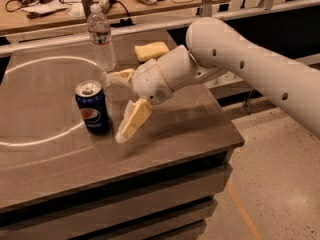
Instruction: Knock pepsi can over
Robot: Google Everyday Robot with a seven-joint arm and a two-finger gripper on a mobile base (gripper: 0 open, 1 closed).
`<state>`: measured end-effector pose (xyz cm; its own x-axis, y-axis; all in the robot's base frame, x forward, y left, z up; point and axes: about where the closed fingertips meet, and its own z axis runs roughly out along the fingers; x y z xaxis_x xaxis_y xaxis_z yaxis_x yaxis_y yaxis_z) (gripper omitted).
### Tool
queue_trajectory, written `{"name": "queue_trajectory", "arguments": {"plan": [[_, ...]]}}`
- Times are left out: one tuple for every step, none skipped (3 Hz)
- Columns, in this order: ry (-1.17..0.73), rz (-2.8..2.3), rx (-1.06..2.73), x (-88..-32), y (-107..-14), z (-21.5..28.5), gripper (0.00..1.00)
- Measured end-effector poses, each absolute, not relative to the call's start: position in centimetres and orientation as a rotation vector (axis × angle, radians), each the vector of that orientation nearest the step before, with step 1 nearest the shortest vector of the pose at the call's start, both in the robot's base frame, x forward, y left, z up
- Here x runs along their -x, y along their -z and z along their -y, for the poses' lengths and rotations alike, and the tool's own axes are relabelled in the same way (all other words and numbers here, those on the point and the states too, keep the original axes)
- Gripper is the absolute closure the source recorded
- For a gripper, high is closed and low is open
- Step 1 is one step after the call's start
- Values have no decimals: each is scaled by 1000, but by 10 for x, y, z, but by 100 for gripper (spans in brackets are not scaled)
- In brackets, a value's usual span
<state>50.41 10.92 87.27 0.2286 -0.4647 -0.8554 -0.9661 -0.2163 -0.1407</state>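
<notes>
The pepsi can [93,107] is dark blue with a round logo and a silver top. It stands upright on the dark table [190,124], left of centre. My gripper [116,106] is just to the right of the can, low over the table, on a white arm reaching in from the right. It is open and empty, its cream fingers spread. One finger [132,120] points down-left close to the can's right side, and the other [120,76] is behind it. I cannot tell if a finger touches the can.
A clear plastic water bottle [101,36] stands behind the can. A yellow sponge [151,50] lies at the table's back right. A white ring is marked on the table's left. A cluttered bench runs along the back. The floor lies to the right.
</notes>
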Motion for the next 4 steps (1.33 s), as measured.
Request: {"name": "queue_trajectory", "arguments": {"plan": [[-973, -1279, 1773, -506, -872, -134, 12], [-1052, -1201, 1768, -507, -875, -162, 37], [-1099, -1164, 1765, -505, -875, -172, 60], [-1155, -1237, 1696, -508, -877, -161, 83]]}}
